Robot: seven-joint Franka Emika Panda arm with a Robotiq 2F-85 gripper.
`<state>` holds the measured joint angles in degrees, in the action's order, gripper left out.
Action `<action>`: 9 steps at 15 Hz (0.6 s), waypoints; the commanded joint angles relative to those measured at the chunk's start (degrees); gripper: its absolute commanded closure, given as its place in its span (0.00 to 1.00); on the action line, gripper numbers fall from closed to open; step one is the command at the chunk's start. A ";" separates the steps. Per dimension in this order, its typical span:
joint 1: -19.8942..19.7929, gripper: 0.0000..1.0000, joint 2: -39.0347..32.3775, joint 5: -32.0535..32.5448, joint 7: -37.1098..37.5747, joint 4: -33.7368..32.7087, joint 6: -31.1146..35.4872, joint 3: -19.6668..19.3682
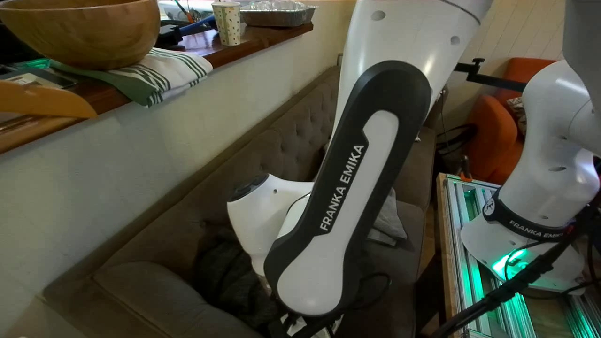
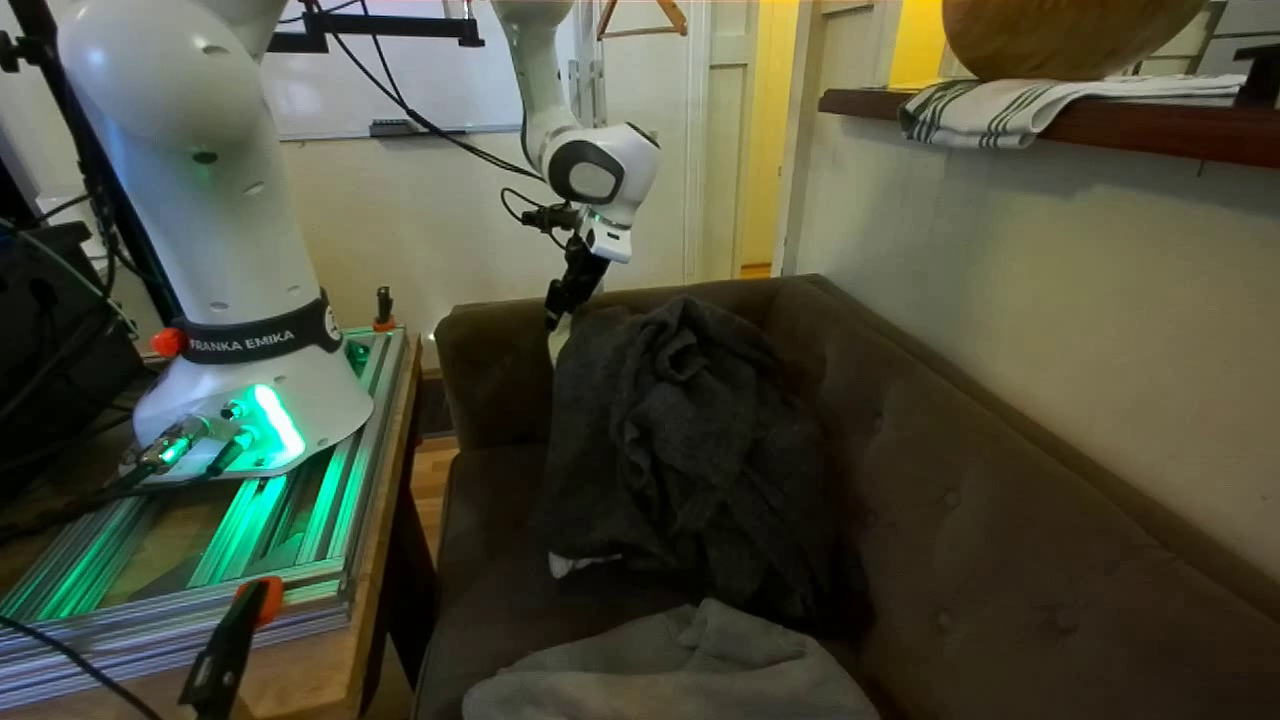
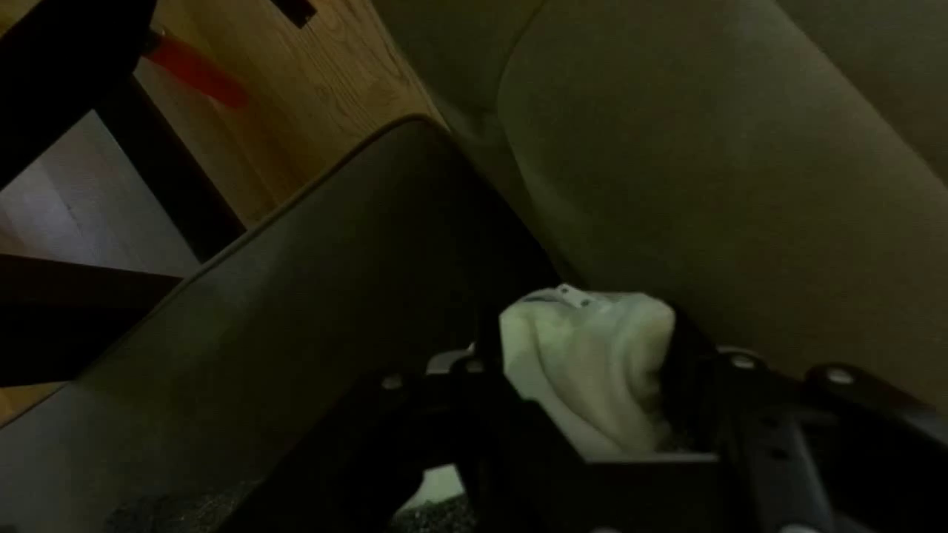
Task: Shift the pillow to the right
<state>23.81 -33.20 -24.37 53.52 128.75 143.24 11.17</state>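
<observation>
A pale, bunched corner of the pillow (image 3: 585, 370) stands between my fingers in the wrist view. My gripper (image 3: 581, 348) is closing on it, with fabric filling the space between the fingertips. In an exterior view, my gripper (image 2: 560, 305) is at the far end of the sofa, with a pale strip of the pillow (image 2: 559, 338) just below the fingers. Most of the pillow appears hidden under a dark grey blanket (image 2: 690, 450). In an exterior view the arm and frame edge mostly hide the gripper.
The brown sofa (image 2: 1000, 520) has its backrest against the wall and an armrest (image 2: 490, 370) near the gripper. A light grey cloth (image 2: 670, 670) lies on the seat. The robot's table (image 2: 380, 520) stands beside the sofa. A wooden bowl (image 1: 84, 33) sits on a ledge above.
</observation>
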 commanded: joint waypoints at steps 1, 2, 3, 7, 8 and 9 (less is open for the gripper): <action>1.01 0.76 -0.84 2.39 3.39 0.38 0.59 -0.98; 1.08 0.84 -0.95 2.66 3.79 0.33 0.58 -1.07; 1.20 0.90 -1.03 3.13 4.21 0.26 0.32 -1.28; 1.60 1.00 -0.93 5.82 5.51 0.15 -0.16 -2.24; 1.66 0.98 -0.26 6.82 5.09 0.35 -0.47 -2.30; 1.69 0.98 0.85 7.34 4.42 1.06 0.83 -2.09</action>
<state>24.40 -33.73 -20.63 56.88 128.74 143.23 10.16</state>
